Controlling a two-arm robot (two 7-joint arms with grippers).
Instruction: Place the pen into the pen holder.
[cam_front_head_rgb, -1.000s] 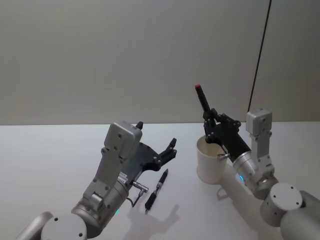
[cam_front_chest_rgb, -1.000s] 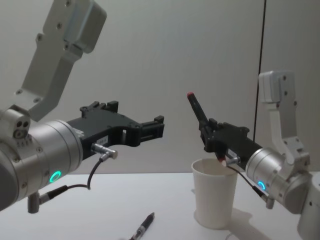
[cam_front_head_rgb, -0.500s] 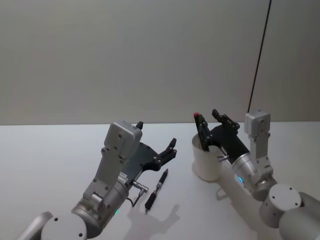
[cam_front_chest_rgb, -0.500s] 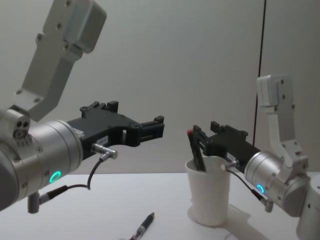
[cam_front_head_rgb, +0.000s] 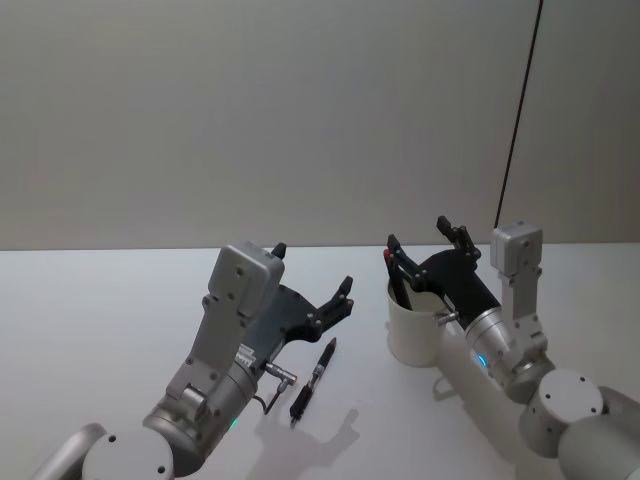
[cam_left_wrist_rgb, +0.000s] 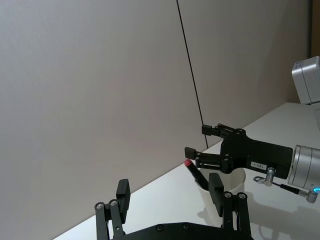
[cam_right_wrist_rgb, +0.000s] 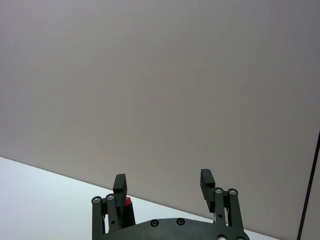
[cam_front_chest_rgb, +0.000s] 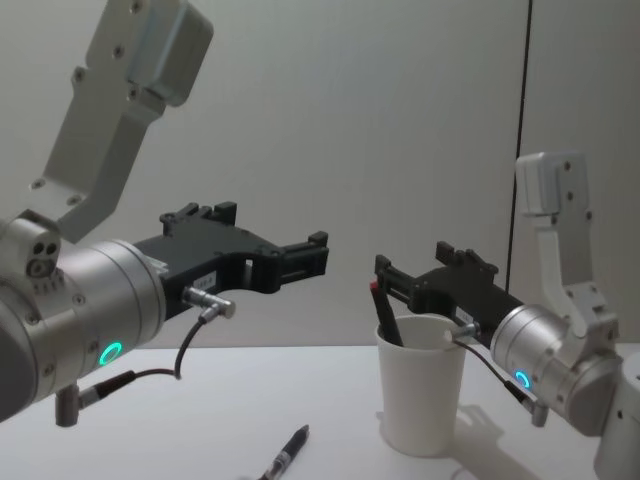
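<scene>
The left gripper (cam_front_head_rgb: 313, 268) is held above the table (cam_front_head_rgb: 100, 320) with jaws spread wide and empty, and a black pen (cam_front_head_rgb: 313, 381) lies below it. A red-capped pen (cam_front_chest_rgb: 386, 318) stands tilted inside the white paper cup (cam_front_head_rgb: 415, 335), over whose rim the right gripper (cam_front_head_rgb: 418, 238) is held, jaws wide apart.

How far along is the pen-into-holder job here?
Done: one red-tipped pen stands inside the white cup, leaning on its rim. In hand: nothing; the right gripper sits open just above the cup. Left: a second pen lies on the table near the open left gripper.
</scene>
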